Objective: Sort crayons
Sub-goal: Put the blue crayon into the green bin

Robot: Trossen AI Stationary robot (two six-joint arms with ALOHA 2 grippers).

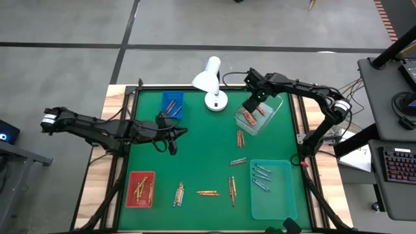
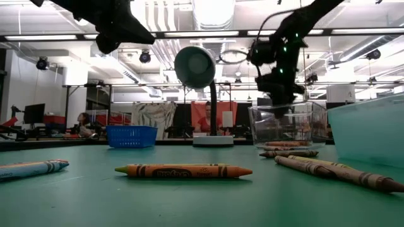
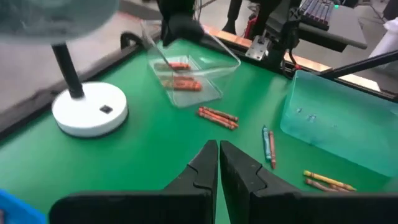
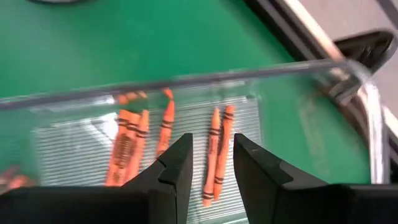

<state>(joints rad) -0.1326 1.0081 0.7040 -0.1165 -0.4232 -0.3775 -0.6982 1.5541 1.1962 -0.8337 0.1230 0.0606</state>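
Several orange-red crayons (image 4: 166,127) lie flat in a clear tray (image 1: 268,120) at the far right of the green table. My right gripper (image 4: 211,142) hangs open just above them, fingers pointing down, holding nothing; it also shows from above (image 1: 253,103). Loose crayons lie on the mat: an orange-brown pair (image 1: 240,138), a mixed pair (image 1: 238,161) and several near the front (image 1: 208,193). My left gripper (image 3: 219,152) is shut and empty, raised over the table's left-centre (image 1: 182,132).
A white desk lamp (image 1: 212,83) stands at the far middle. A blue tray (image 1: 172,104) sits far left, a red tray (image 1: 141,190) with yellowish crayons near left, and a pale teal tray (image 1: 273,192) with light blue crayons near right. A raised rim (image 1: 130,130) edges the table.
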